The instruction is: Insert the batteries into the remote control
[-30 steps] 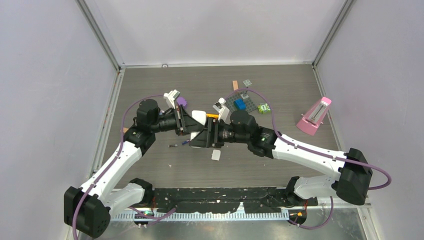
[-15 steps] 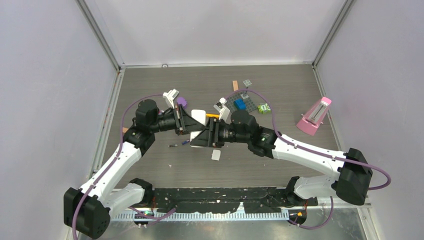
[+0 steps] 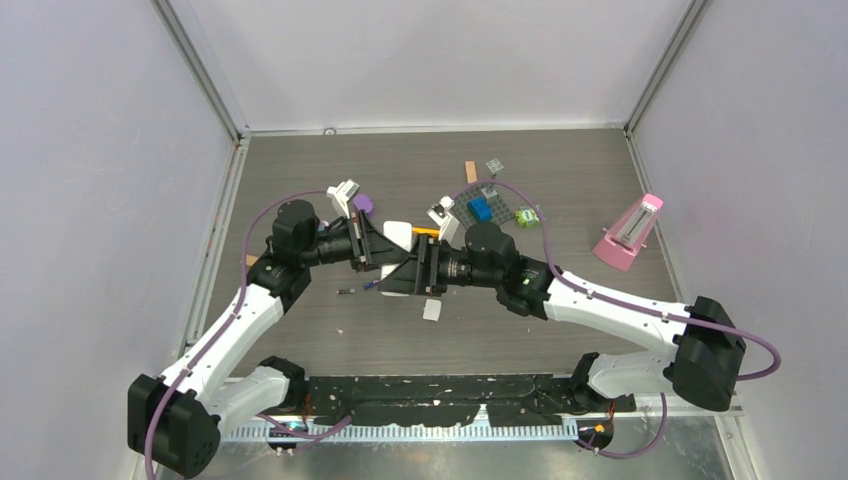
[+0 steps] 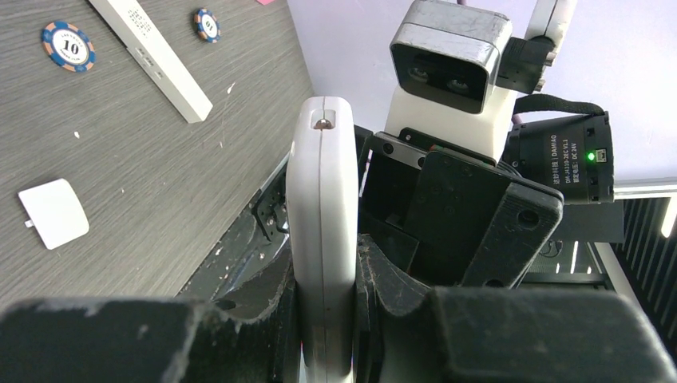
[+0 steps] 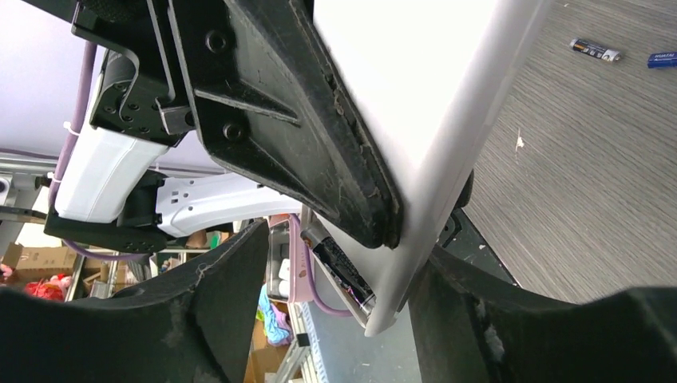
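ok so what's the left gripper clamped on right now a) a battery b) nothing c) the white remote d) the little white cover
c, in the left wrist view the left gripper is shut on the white remote, with a finger pressed against each side of it.

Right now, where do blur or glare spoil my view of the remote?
Top external: even light, sharp, but the remote is mostly hidden. Left wrist: remote sharp, near fingers blurred. Right wrist: remote's white face washed out, table batteries crisp.

Top view looks down on the table [image 3: 330, 170]; wrist views — close, facing each other — share the remote [image 4: 322, 239].
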Tool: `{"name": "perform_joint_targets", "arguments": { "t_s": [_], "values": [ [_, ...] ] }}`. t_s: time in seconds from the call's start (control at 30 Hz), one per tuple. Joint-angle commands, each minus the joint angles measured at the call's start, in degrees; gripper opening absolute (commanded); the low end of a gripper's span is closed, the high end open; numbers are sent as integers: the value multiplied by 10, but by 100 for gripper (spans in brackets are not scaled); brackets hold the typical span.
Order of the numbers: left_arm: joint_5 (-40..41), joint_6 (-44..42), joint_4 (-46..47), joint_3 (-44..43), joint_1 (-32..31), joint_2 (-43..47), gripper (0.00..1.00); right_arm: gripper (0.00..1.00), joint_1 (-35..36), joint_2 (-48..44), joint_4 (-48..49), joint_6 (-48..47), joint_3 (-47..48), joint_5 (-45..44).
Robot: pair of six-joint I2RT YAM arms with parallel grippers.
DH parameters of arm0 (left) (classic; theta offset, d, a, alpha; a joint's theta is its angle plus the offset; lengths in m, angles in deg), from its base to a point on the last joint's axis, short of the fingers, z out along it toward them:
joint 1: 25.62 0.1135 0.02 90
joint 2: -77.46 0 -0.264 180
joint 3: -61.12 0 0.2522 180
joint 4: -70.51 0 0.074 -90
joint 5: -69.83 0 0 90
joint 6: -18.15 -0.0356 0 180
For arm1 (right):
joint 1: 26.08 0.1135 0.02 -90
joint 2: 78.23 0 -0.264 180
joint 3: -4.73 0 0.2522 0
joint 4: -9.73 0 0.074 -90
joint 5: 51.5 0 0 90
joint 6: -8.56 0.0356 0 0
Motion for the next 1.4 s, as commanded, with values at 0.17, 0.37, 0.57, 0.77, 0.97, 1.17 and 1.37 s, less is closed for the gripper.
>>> {"name": "perform_joint_targets", "arguments": {
  "t_s": [0.17, 0.37, 0.57, 0.77, 0.97, 1.17, 1.37],
  "values": [
    [-12, 5, 32, 1, 0, 8, 0, 72, -7, -39, 65, 13, -23, 2],
    [-14, 10, 80, 13, 0, 16, 0, 58, -15, -49, 104, 42, -49, 4],
    [-16, 20, 122, 27, 0, 22, 0, 44, -18, -39, 104, 40, -44, 13],
    [-17, 25, 135, 29, 0, 20, 0, 37, -18, -25, 90, 33, -35, 18],
    [-16, 32, 146, 25, 0, 20, 0, 28, -18, -15, 70, 22, -27, 22],
    [-14, 31, 158, 24, 0, 23, 0, 31, -18, -23, 42, 1, -22, 11],
    [-1, 2, 156, 27, 2, 31, 0, 63, -22, -45, 5, -30, 0, -3]
  ]
}}
